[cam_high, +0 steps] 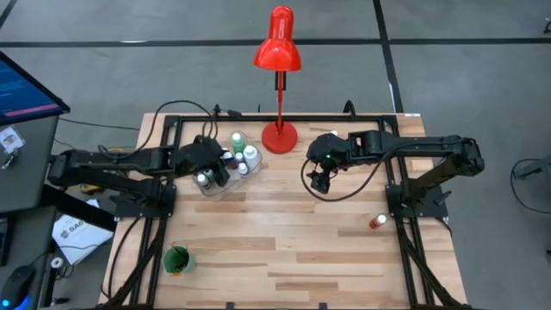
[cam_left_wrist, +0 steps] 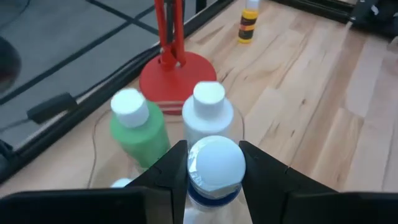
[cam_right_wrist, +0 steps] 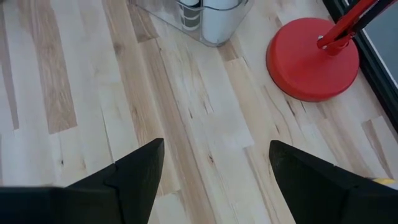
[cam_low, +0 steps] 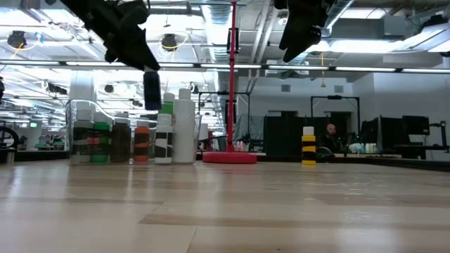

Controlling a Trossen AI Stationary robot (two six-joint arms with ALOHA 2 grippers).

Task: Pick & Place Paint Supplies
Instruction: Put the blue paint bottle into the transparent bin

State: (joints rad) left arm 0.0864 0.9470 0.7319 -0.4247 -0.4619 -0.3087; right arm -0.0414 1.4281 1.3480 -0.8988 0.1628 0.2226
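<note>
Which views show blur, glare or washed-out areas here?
Left wrist view: the white-capped bottle between the left gripper fingers looks soft. Low view: ceiling lights glare; both grippers are dark silhouettes. High view: evenly lit. Right wrist view: sharp wood grain, right gripper open.

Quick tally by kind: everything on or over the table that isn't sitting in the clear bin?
Paint bottles: 3 (held bottle in the left tool; yellow-and-black bottle near the lamp; loose bottle near the right arm's base)
Red lamp: 1
Green cup: 1
Total: 5
</note>
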